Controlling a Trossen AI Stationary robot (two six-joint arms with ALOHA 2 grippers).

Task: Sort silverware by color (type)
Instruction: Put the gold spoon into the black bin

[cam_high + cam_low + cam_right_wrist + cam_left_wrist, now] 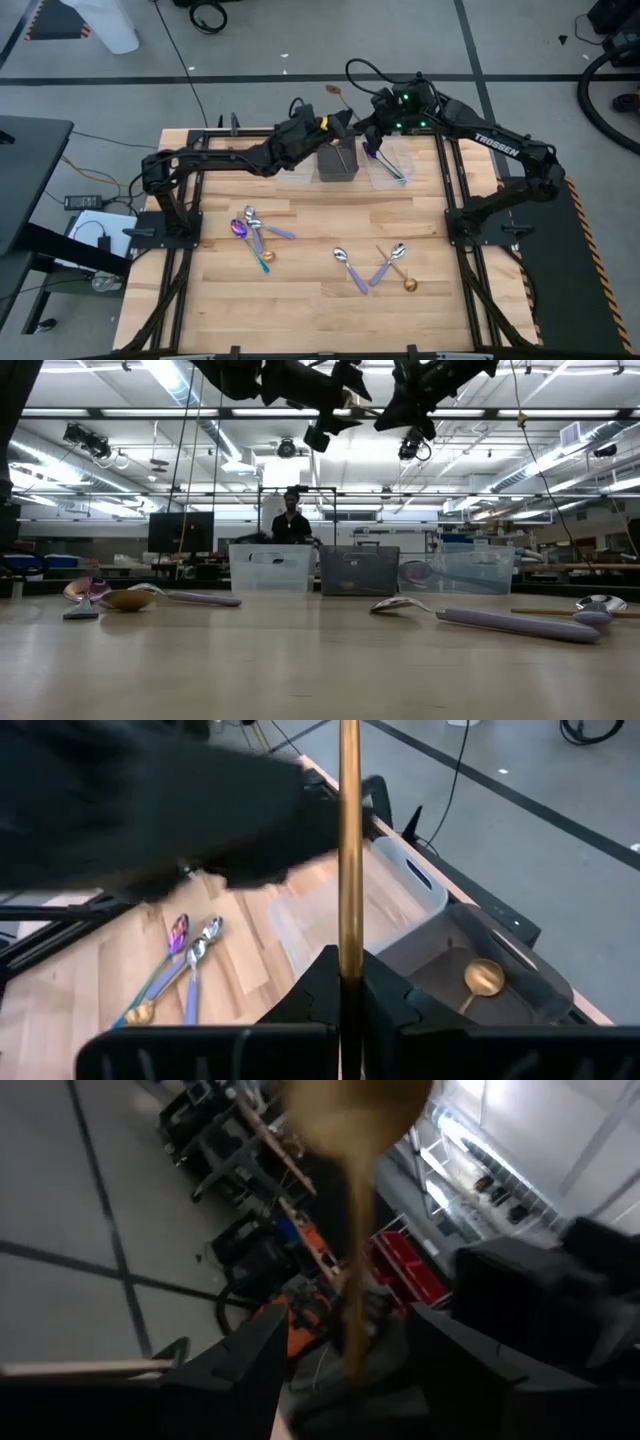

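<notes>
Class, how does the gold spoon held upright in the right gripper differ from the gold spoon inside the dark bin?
The held slim gold metal spoon stands upright in the air, handle clamped by the right gripper, the open left gripper around it; the gold spoon in the dark grey plastic bin lies flat, untouched. The held one is unsorted, the binned one sorted. Both share a gold finish.

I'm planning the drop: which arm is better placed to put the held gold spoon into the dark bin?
Right, likely. Its claw is shut on the gold spoon beside the dark bin; the left claw stands open around it.
</notes>
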